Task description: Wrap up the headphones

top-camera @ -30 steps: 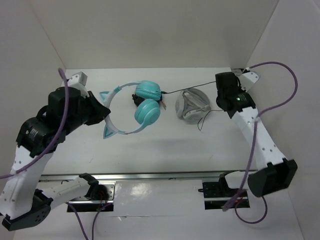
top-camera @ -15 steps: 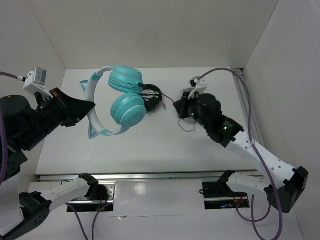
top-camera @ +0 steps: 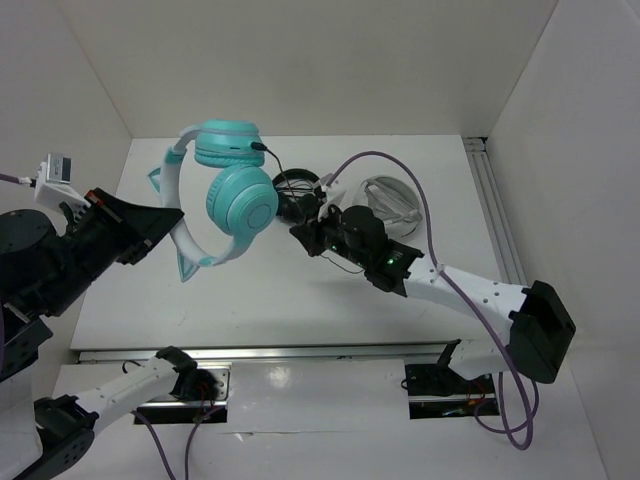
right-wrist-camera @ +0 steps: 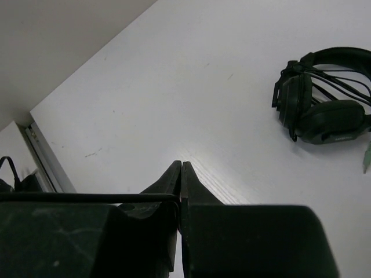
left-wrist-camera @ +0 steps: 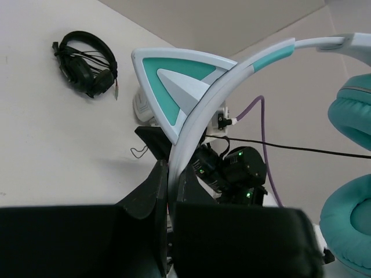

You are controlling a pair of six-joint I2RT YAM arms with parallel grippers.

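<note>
The teal headphones (top-camera: 240,198) hang in the air over the left of the table. My left gripper (top-camera: 172,214) is shut on their pale headband (left-wrist-camera: 232,74), just below a cat ear (left-wrist-camera: 174,78). Both teal ear cups (left-wrist-camera: 352,113) hang to the right in the left wrist view. The thin black cable (top-camera: 276,168) leaves the upper ear cup and runs down to my right gripper (top-camera: 301,232). In the right wrist view the cable (right-wrist-camera: 87,197) enters the shut jaws of the right gripper (right-wrist-camera: 181,165) from the left, above the table.
Smaller black headphones (top-camera: 297,190) lie on the table at the back middle; they also show in the right wrist view (right-wrist-camera: 322,110) and the left wrist view (left-wrist-camera: 87,58). Grey-white headphones (top-camera: 392,203) lie behind my right arm. White walls enclose the table.
My left gripper has lifted the teal headphones higher and turned them. My right arm has swung left from the far right to the table's middle, drawing the cable with it.
</note>
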